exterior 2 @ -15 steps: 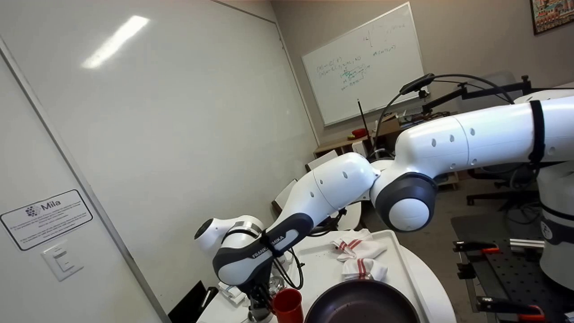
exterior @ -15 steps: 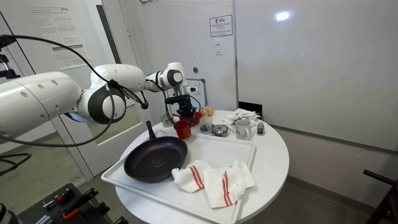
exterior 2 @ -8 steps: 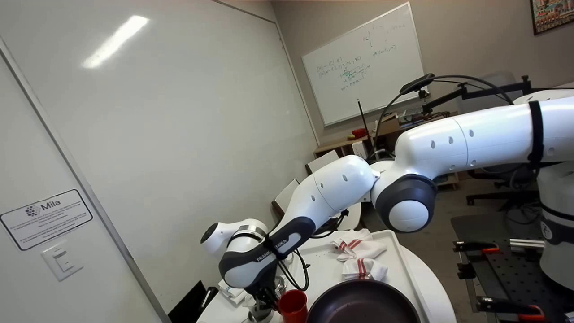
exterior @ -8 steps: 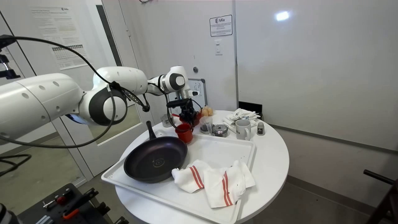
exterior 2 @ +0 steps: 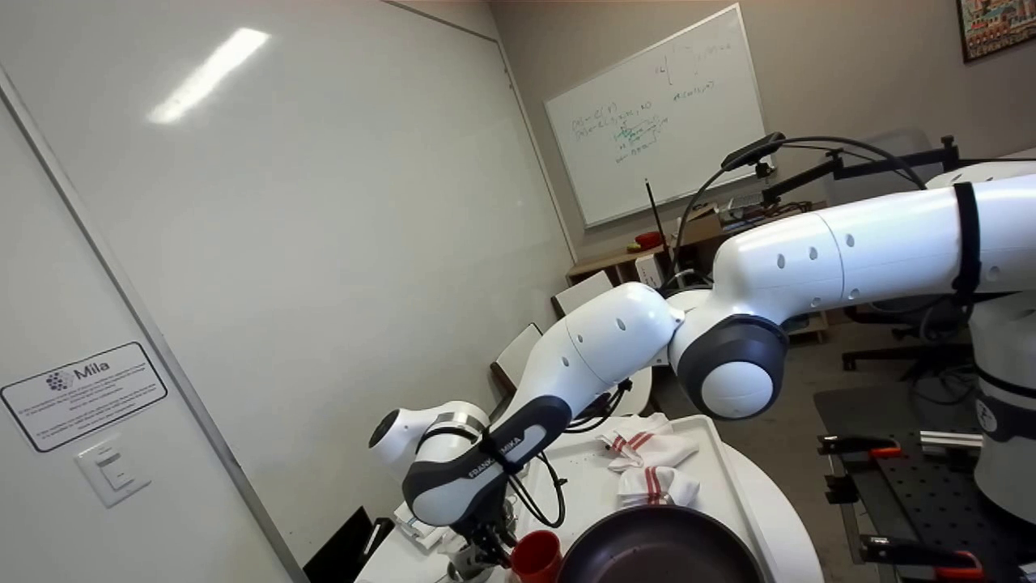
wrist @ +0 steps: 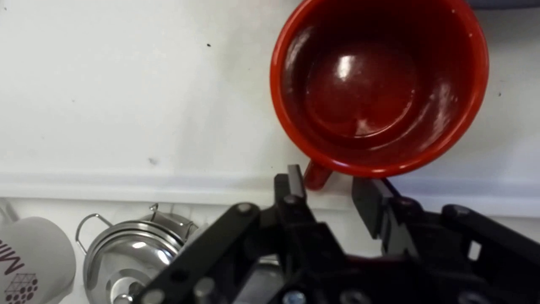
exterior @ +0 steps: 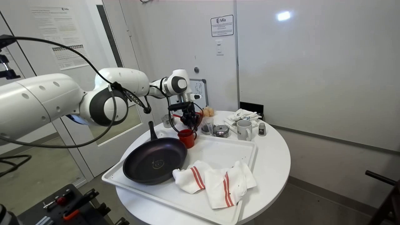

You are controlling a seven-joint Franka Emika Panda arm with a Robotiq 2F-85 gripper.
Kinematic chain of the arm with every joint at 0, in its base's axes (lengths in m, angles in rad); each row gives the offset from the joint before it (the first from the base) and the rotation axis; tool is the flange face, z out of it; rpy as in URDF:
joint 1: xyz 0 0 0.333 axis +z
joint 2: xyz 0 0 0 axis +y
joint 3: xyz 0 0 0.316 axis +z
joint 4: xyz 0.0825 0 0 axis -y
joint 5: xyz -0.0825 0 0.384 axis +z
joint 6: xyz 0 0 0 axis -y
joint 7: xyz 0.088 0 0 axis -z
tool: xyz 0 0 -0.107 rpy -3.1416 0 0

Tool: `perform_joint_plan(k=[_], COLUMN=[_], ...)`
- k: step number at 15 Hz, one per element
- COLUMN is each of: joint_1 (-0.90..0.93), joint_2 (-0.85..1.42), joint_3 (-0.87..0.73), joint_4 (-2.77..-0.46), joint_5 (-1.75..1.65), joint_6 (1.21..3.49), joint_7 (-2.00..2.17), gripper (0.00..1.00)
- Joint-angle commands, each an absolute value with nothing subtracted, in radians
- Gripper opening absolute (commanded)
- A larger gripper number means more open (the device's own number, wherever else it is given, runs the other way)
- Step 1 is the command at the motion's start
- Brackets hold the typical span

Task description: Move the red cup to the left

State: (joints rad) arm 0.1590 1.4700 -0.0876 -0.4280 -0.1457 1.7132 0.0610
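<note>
We see the white robot arm [exterior: 122, 76], which reaches over the round white table [exterior: 272, 165]. On this table lies a white tray [exterior: 218, 150], and in the tray we find a black frying pan [exterior: 155, 161] and white cloths [exterior: 218, 184] with red stripes. The gripper [wrist: 331, 190] is at the edge of the tray; its two fingers [wrist: 368, 207] stand apart, with a visible gap between them. The red cup [wrist: 375, 88], with its mouth up, is at the same edge, just beside the pan in both exterior views; whether the two touch, we cannot tell. Outside the tray are a lidded steel pot [exterior: 221, 132] and a small grey container [exterior: 262, 129]. Smallest is the handle of the cup [wrist: 316, 174], which we see between the fingers.
</note>
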Motion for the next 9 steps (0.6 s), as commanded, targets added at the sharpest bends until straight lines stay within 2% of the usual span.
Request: perform_joint_plan(k=[1,5,9], joint_1=[0.164,0.164,0.175], joint_2=[1.470,1.470,1.469], joint_3=[-0.092,-0.094,-0.101], joint_4=[-0.438,-0.439,-0.403], joint_5=[-0.154,-0.156,-0.165], joint_6=[1.715,1.734,1.772], joint_7=[0.082,0.088,0.088], gripper=[0.69,0.97,1.00])
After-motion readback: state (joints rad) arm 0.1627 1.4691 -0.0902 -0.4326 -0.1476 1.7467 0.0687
